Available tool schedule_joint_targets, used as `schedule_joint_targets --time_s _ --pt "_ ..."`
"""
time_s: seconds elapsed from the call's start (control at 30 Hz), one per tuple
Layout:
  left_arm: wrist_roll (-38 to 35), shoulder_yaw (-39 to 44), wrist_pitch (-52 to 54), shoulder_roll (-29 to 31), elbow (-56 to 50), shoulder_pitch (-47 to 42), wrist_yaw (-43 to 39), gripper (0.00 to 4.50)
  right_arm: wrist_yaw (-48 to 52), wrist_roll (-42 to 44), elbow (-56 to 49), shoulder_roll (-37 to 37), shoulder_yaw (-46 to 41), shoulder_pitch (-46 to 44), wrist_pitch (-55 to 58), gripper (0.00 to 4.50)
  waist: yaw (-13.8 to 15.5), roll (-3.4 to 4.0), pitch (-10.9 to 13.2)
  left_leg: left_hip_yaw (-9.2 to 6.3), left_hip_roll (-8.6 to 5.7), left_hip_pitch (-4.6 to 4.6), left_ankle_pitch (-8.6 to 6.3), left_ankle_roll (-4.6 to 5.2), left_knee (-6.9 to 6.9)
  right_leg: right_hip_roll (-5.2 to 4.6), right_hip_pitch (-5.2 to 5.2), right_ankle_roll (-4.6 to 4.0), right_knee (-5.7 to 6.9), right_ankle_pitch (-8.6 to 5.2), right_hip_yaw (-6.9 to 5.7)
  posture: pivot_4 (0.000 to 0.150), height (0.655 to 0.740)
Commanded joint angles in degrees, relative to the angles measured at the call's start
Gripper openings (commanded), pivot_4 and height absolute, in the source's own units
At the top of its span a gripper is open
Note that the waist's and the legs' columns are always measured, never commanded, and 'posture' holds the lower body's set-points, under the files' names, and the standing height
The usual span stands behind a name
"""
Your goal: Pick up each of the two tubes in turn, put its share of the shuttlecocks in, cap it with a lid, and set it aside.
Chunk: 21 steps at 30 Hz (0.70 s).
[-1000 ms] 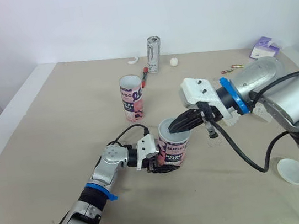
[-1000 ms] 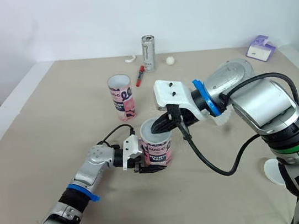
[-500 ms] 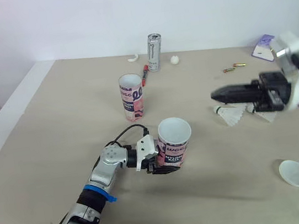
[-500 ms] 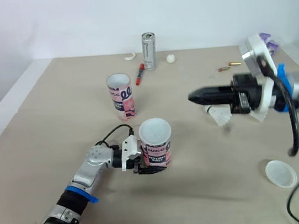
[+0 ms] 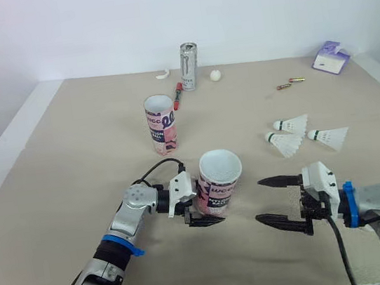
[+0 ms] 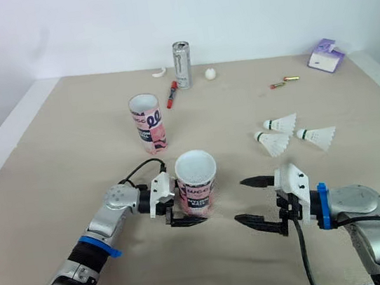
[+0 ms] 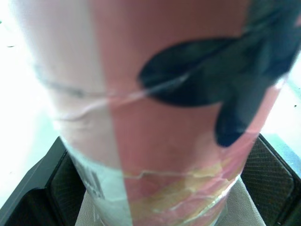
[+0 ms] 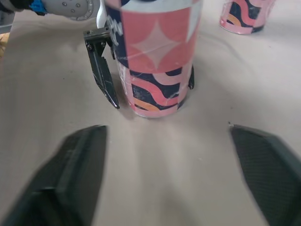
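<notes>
Step in hand: loading the near tube, as I judge it; no lid is on it yet.
Left gripper [image 5: 210, 209]: clenched on the base of the pink-and-navy patterned tube [image 5: 220, 181], which stands upright and open-mouthed near the middle of the beige surface [image 5: 71, 152].
Right gripper [image 5: 261, 202]: released, fingers spread wide, empty, low and just right of that tube.
Shuttlecocks: three white feather shuttlecocks [image 5: 286, 142] lie close together, farther right.
Second matching tube [image 5: 161, 124]: upright, behind and slightly left of the held one.
Next move: probably a reach left to the held tube, to close on it alongside the left gripper.
</notes>
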Motion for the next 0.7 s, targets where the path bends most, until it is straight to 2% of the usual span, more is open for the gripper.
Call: schedule_joint_targets --time_s 0.03,0.37,0.7 --pt "-0.32 1.05 -0.15 1.51 -0.54 0.17 -1.08 4.50 -0.82 0.39 1.03 1.58 2.33 -2.13 -1.60 4.42 0.00 -0.05 0.04 0.00 0.01 0.00 0.00 0.00 0.00 0.02 0.00 -0.01 0.00 0.00 0.00 0.150 0.7400" --pt "-5.29 4.73 2.49 5.81 -5.46 0.58 -4.81 4.50 -3.76 0.58 5.55 6.43 6.89 -6.85 -2.15 4.42 0.05 -0.15 0.42 -0.02 0.02 -0.15 0.00 0.00 -0.03 0.08 -0.06 -0.35 0.00 0.15 -0.01 0.150 0.7400" --pt "-9.73 8.56 7.39 10.59 -13.16 3.38 -6.22 4.50 -5.44 -0.68 5.12 7.99 11.21 -6.78 -3.28 4.42 0.10 -0.21 0.49 -0.33 -0.07 -0.22 -0.09 -0.15 -0.02 0.08 -0.02 -0.08 0.06 0.05 0.00 0.150 0.7400"
